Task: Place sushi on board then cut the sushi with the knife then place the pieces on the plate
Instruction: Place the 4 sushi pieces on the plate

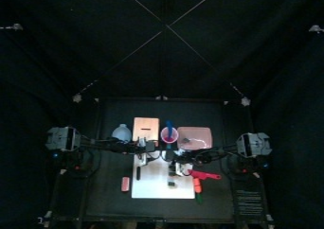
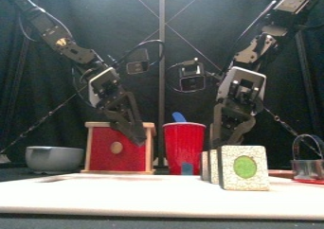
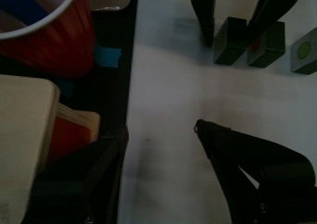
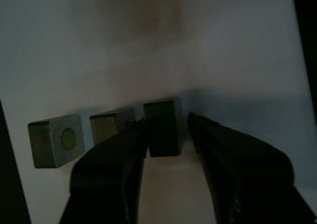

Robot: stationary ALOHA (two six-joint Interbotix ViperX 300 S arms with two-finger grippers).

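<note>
Fingers (image 4: 106, 172) of the right gripper (image 4: 170, 135) straddle a sushi piece (image 4: 160, 121), slightly spread; left gripper (image 3: 158, 133) fingers gape wide.

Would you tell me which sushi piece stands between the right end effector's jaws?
The row's end piece, nearest the red cup: it stands between the jaws of the right end effector; the other two lie outside.

White board (image 3: 173, 98), three sushi pieces (image 3: 265, 47) (side by side), red cup (image 3: 56, 29)

Sushi pieces (image 2: 243, 167) are seen dark green-edged, faces pale and speckled. Cup (image 2: 185, 146) is noted red; box (image 2: 117, 148) pale wood, red-fronted; bowl (image 2: 53, 158) blue-grey; board (image 2: 127, 197) white.
</note>
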